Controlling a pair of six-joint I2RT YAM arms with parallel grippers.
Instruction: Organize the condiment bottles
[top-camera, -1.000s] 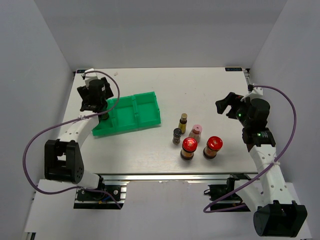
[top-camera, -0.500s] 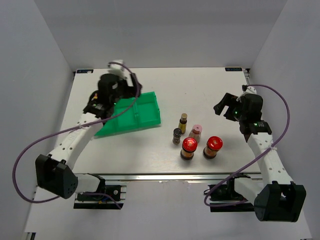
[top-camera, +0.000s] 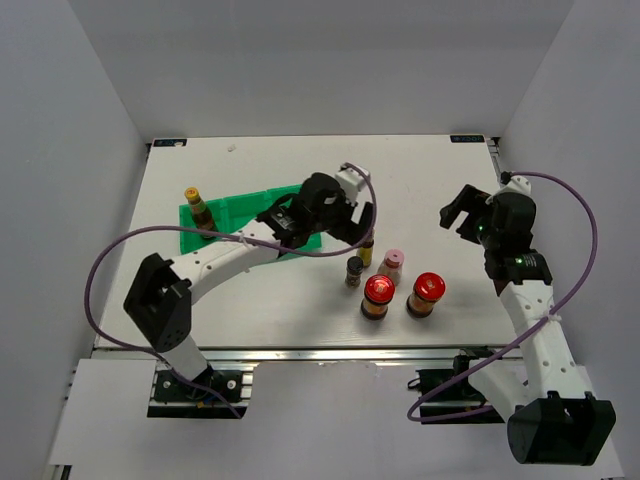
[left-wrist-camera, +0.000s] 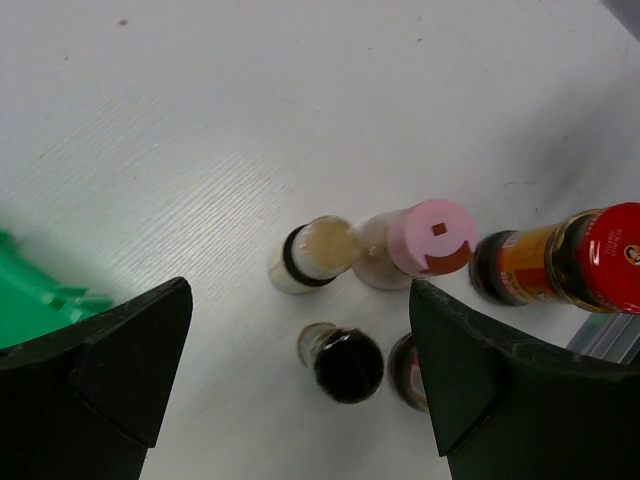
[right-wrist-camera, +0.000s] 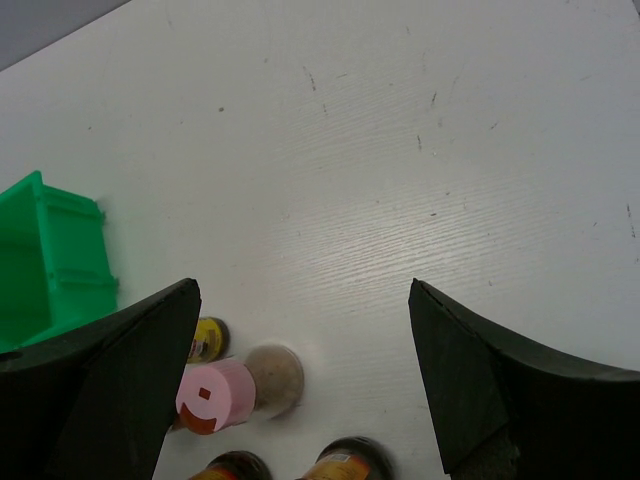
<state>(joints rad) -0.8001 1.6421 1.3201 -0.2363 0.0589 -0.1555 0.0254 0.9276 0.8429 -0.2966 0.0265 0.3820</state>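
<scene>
Left wrist: pink-capped bottle (left-wrist-camera: 418, 243) upright, pale body; left jaws, right jaws spread, empty.

White, wood-grained table (top-camera: 430, 180) seen from above, enclosed by plain grey walls (top-camera: 90, 90) at 9, 12 and 3 o'clock, with an aluminium rail (top-camera: 330, 354) along its 6 o'clock edge. A green plastic compartment tray (top-camera: 228, 212) lies flat on the table at about 10 o'clock from its centre, its right end hidden. Small dark tags (top-camera: 168, 142) mark the table corners at 11 and 1 o'clock.
</scene>
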